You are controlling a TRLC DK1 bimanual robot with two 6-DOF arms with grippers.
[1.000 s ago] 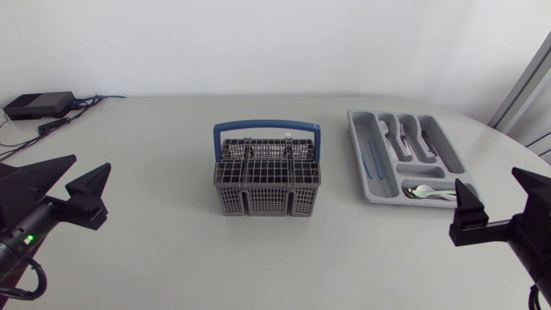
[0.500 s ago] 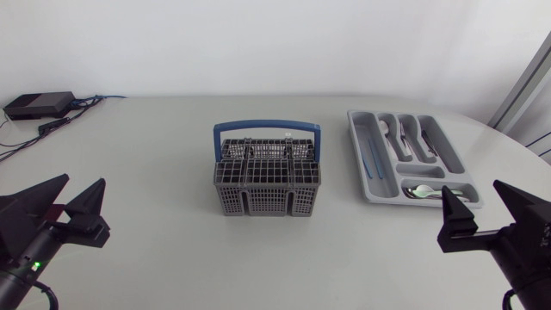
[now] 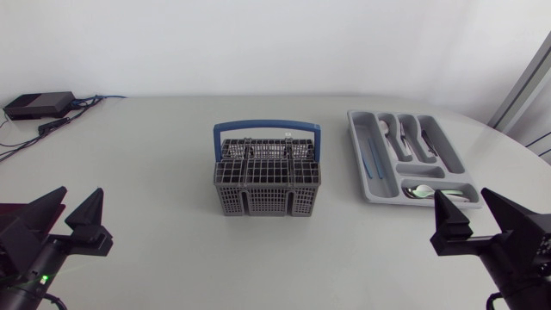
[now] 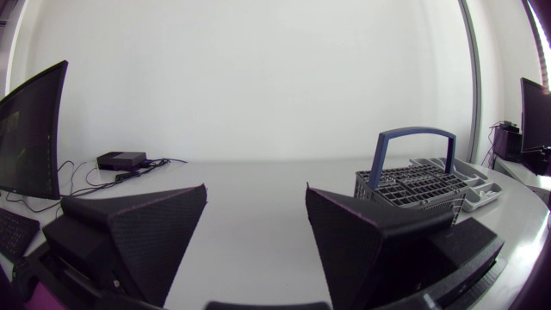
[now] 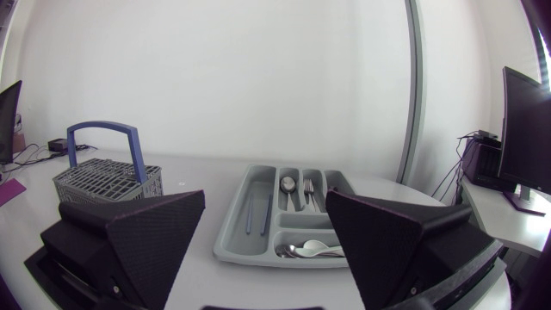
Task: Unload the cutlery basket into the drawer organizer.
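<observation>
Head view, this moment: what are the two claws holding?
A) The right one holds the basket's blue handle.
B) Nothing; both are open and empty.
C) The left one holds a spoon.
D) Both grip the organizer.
B: the left claw and the right claw both stand open with nothing between their fingers, apart from the cutlery basket and the drawer organizer.

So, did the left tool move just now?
Yes. The left tool has drawn back toward the table's near edge, farther from the cutlery basket, which has not moved.
</observation>
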